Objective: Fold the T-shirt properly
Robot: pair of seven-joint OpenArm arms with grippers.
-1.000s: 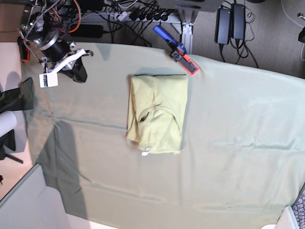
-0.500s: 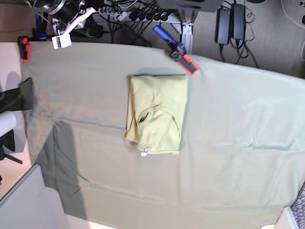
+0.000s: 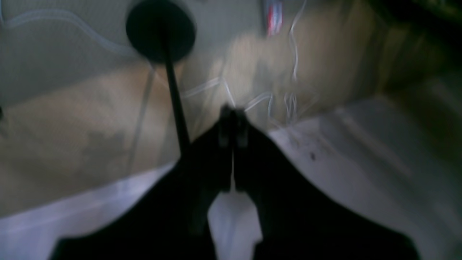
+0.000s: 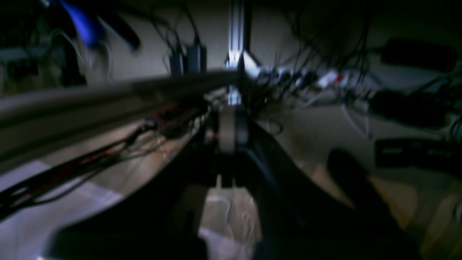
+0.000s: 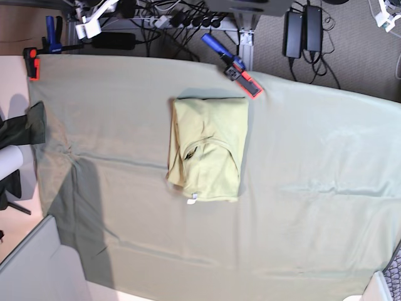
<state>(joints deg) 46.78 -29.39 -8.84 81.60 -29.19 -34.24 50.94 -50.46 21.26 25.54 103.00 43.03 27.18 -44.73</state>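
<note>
T-shirt (image 5: 207,149) folded, long axis near-far; left hand (image 3: 232,124), right hand (image 4: 228,131) closed, empty.

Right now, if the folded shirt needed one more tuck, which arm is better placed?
Neither clearly: the T-shirt lies folded mid-table, while the right gripper and left gripper are shut and withdrawn past the table edges.

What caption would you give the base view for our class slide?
Folded T-shirt lying on a green table cloth, clamps holding the cloth's far edge, both arms pulled back.
</note>
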